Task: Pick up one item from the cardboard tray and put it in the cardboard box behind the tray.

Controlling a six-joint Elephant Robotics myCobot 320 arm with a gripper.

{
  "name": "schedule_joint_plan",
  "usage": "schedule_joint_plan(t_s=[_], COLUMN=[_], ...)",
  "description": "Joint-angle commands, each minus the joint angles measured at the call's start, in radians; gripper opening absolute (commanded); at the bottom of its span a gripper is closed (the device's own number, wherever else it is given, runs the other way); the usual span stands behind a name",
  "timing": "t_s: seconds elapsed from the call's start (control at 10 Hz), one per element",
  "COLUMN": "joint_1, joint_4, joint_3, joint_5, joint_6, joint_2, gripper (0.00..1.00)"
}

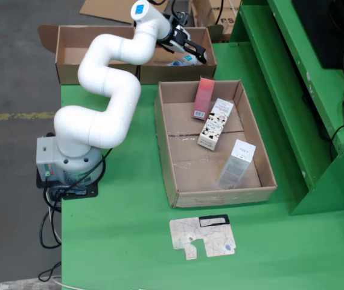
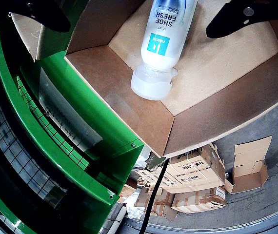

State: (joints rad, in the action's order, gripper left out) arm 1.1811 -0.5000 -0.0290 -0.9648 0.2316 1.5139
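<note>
The cardboard tray [image 1: 166, 151] on the green table holds a pink box [image 1: 203, 98], a cow-patterned carton [image 1: 215, 124] and a pale clear box [image 1: 236, 164]. My gripper [image 1: 190, 48] hangs over the right cardboard box [image 1: 160, 74] behind the tray. In the gripper view a white "Shoe Fresh" bottle [image 2: 161, 44] lies on that box's floor [image 2: 217, 63]. My gripper [image 2: 146, 14] is open, with its black fingers [image 2: 246, 17] spread wide on either side of the bottle and apart from it. The bottle also shows under the gripper in the fixed view [image 1: 181, 61].
A second open cardboard box [image 1: 93, 51] stands left of the first. A flat cardboard scrap [image 1: 203, 237] lies on the table in front of the tray. A green shelf frame [image 1: 293, 90] rises to the right. The arm's base [image 1: 63, 163] is at the table's left edge.
</note>
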Motion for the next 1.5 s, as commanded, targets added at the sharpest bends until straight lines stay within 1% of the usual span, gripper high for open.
schedule_joint_plan(t_s=[0.0,0.6,1.4], joint_1=[0.006,0.006,0.005], joint_4=[-0.012,-0.012,-0.012], joint_3=[0.029,0.029,0.029], joint_5=[0.012,0.012,0.012], joint_6=[-0.001,-0.001,0.0], joint_2=[-0.03,-0.03,-0.112], gripper=[1.0,1.0,1.0])
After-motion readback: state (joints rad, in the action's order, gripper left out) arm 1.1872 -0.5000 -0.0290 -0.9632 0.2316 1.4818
